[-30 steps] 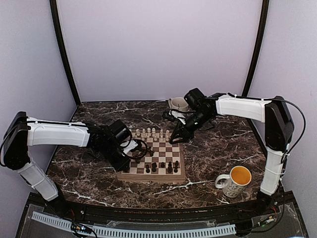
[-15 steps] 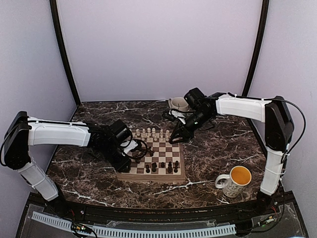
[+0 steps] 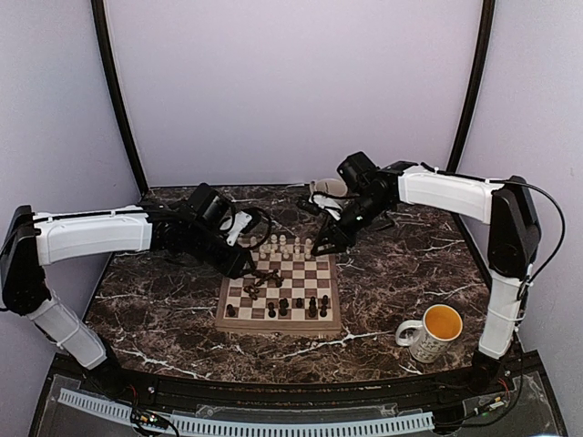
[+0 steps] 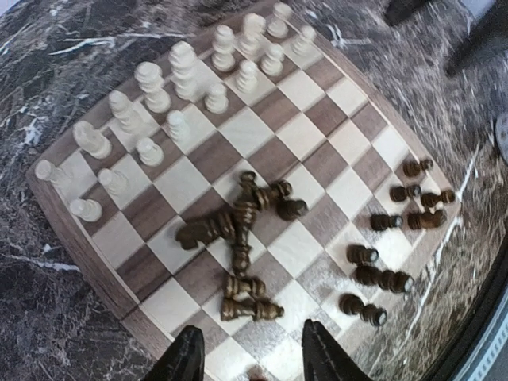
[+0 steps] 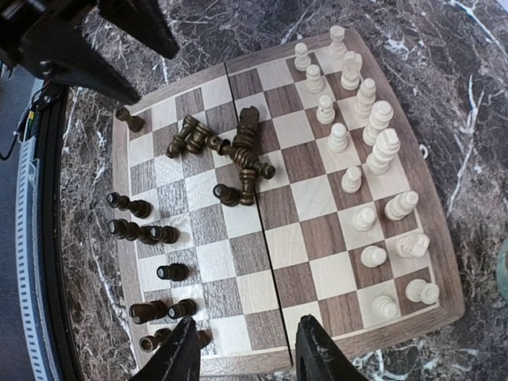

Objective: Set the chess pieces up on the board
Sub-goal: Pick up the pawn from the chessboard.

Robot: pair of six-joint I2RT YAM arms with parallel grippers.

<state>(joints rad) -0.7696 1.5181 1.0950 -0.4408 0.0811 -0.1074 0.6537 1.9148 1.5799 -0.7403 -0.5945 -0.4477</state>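
Both pairs of jaws stand spread, gripping nothing. In the top view, the left gripper (image 4: 255, 361) hangs over the upper left of the board (image 3: 278, 325). The right gripper (image 5: 244, 353) hangs at the board's upper right corner. The board lies mid-frame on a dark marble table (image 3: 164, 319). Cream-white pieces (image 3: 281, 244) stand upright in 2 rows along the board's top edge. A heap of dark pieces (image 4: 238, 222) lies toppled near the board's middle. More dark pieces (image 3: 296, 307) sit along its bottom edge. A white mug (image 3: 428, 332) with a yellow inside stands at lower right, off the board.
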